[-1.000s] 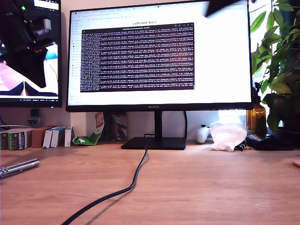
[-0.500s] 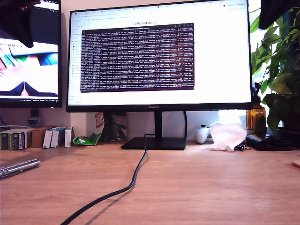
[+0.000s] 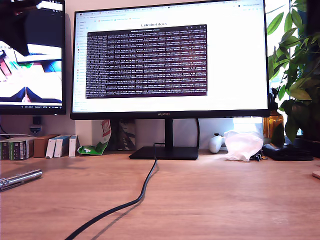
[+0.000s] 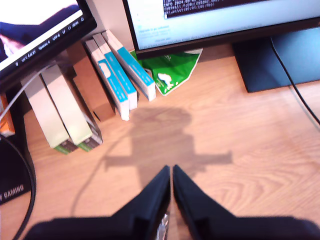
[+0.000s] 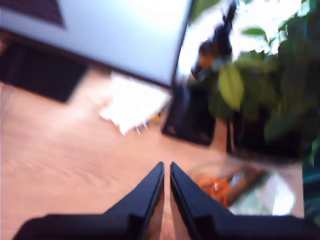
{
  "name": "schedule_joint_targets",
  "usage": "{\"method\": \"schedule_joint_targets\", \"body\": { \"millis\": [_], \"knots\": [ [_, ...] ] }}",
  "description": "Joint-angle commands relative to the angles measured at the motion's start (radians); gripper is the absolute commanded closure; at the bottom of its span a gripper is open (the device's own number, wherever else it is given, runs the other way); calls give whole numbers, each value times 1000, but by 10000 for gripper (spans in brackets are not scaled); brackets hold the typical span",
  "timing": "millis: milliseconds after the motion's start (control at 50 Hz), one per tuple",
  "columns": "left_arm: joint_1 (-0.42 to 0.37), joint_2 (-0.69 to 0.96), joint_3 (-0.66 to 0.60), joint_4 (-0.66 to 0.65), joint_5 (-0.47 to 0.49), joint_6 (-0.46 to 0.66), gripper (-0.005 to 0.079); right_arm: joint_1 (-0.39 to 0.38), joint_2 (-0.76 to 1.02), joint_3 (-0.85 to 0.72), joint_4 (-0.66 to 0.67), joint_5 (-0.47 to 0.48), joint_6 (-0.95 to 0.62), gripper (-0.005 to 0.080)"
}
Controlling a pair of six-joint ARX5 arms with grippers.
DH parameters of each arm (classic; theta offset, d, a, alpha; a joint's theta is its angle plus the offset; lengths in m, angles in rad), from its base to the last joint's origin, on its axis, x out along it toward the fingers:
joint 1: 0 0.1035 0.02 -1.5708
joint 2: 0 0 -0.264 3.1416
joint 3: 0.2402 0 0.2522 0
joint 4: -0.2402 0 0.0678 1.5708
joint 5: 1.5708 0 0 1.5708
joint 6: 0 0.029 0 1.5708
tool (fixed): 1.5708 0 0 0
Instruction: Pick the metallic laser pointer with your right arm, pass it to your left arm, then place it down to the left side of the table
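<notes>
Both pincers pressed together, empty | monitor [image 3: 169, 60] reads "LeRobot docs" | mat [image 4: 9, 192] reads "GAMING"

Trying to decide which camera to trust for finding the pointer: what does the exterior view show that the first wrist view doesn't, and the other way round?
Only the exterior view shows the metallic laser pointer clearly, lying on the table at that view's left edge, plus the plant and white crumpled bag.

Only the first wrist view shows my first gripper, fingers nearly together above the table, and its shadow.

Both show the boxes, green packet, monitor stand and black cable.
</notes>
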Motion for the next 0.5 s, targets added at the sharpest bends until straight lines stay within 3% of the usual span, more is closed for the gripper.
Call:
{"method": "schedule_joint_targets", "body": {
  "millis": [0, 240, 340, 480],
  "knots": [
    [0, -63, -74, 35, -2, -10, 754, -15, -69, -56, 46, 1, 5, 765],
    [6, -276, -375, 204, -10, -17, 753, -61, -278, -325, 204, 1, 5, 765],
    [6, -310, -399, 138, -3, -27, 753, -71, -325, -378, 175, 2, 16, 764],
    [6, -306, -401, 86, 17, -65, 753, -82, -319, -382, 143, 6, 179, 764]
  ]
}}
